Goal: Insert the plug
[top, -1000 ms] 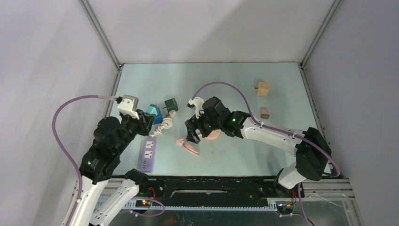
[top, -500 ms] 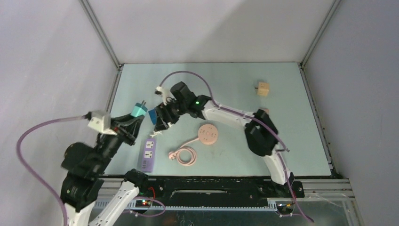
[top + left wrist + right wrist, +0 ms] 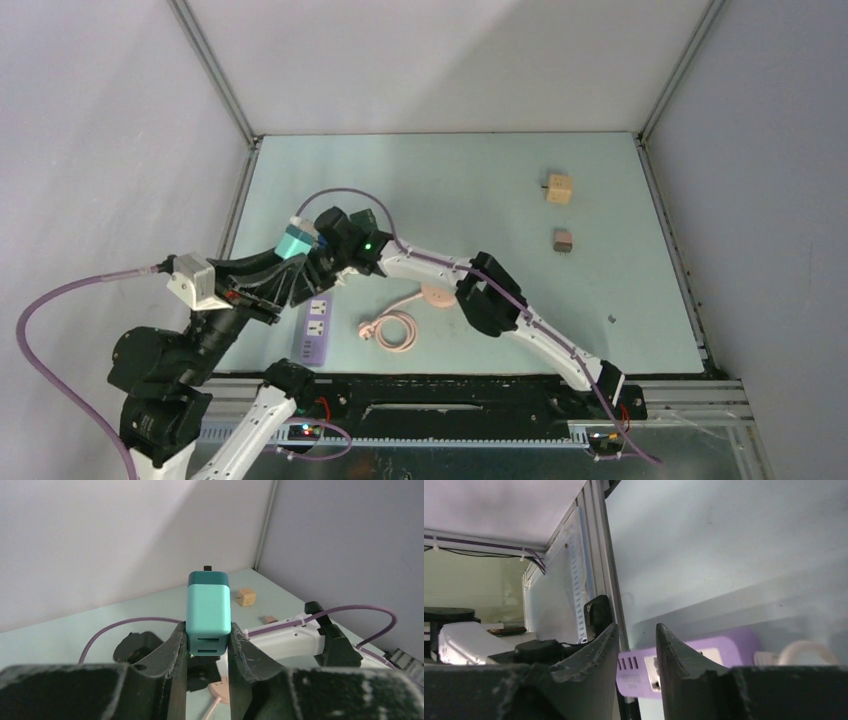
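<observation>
Gripping the plug (image 3: pixel 208 611) by its base, my left end effector (image 3: pixel 207 631) leaves prongs (image 3: pixel 206 568) free; right end effector (image 3: pixel 636 641) slightly open, empty.

Robot lab test cell. Plain grey walls (image 3: pixel 450 70) box in a pale green table (image 3: pixel 480 190), with metal frame posts (image 3: pixel 215 70) at the far corners. Left arm (image 3: pixel 165 360) and right arm (image 3: pixel 540 335) are bolted at the near edge, trailing purple cables (image 3: pixel 60 300). A slotted wiring tray (image 3: pixel 450 438) runs along the near side. Small props: power strip (image 3: pixel 317 330), plug adapters (image 3: pixel 560 188) far right.
</observation>
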`<state>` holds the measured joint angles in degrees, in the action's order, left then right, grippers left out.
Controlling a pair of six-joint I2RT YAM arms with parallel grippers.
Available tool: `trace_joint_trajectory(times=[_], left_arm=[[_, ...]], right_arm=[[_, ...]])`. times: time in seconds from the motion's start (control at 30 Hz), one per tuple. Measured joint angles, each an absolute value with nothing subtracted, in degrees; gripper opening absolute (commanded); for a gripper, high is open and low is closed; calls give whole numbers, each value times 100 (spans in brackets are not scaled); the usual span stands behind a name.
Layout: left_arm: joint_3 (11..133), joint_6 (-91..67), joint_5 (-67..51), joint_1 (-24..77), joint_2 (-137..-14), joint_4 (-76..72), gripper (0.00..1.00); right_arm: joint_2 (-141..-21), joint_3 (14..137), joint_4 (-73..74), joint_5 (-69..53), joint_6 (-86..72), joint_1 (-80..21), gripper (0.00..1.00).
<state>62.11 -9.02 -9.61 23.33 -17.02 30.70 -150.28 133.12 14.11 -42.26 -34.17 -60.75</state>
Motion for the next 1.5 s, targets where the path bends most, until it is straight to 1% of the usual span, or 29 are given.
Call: trace_joint_trajectory(times=[0.2, 0.37, 0.5, 0.6, 0.77, 0.87, 1.0, 1.2, 1.5], left_arm=[[5968, -961, -1146, 2333, -1824, 3059, 0], [5780, -1009, -1203, 2333, -1898, 3081, 0], [5774, -1011, -1221, 2333, -1914, 3096, 0], [5774, -1009, -1221, 2333, -1916, 3098, 0], [5774, -1009, -1216, 2333, -1931, 3100, 0], [5767, -1011, -1186, 2333, -1977, 3103, 0], [5699, -1015, -1066, 2333, -2108, 3140, 0], [5625, -982, -1028, 2333, -2805, 3356, 0], [5155, -242, -1302, 2333, -3776, 3564, 0]], right_arm=[[-15482, 13478, 1400, -3876, -3701, -6375, 24], [-15528, 13561, 1758, -3183, -3592, -6565, 23], [-15266, 13399, 2198, -2449, -3358, -6608, 23], [-14748, 12678, 2379, -1938, -3188, -6549, 23], [-13917, 11393, 2534, -1448, -2978, -6270, 23], [-13321, 10342, 2484, -1153, -2871, -5988, 23], [-12654, 9332, 2477, -919, -2845, -5583, 23], [-11926, 8270, 2346, -794, -2724, -5164, 24], [-11061, 7564, 2368, -731, -2375, -4963, 25]])
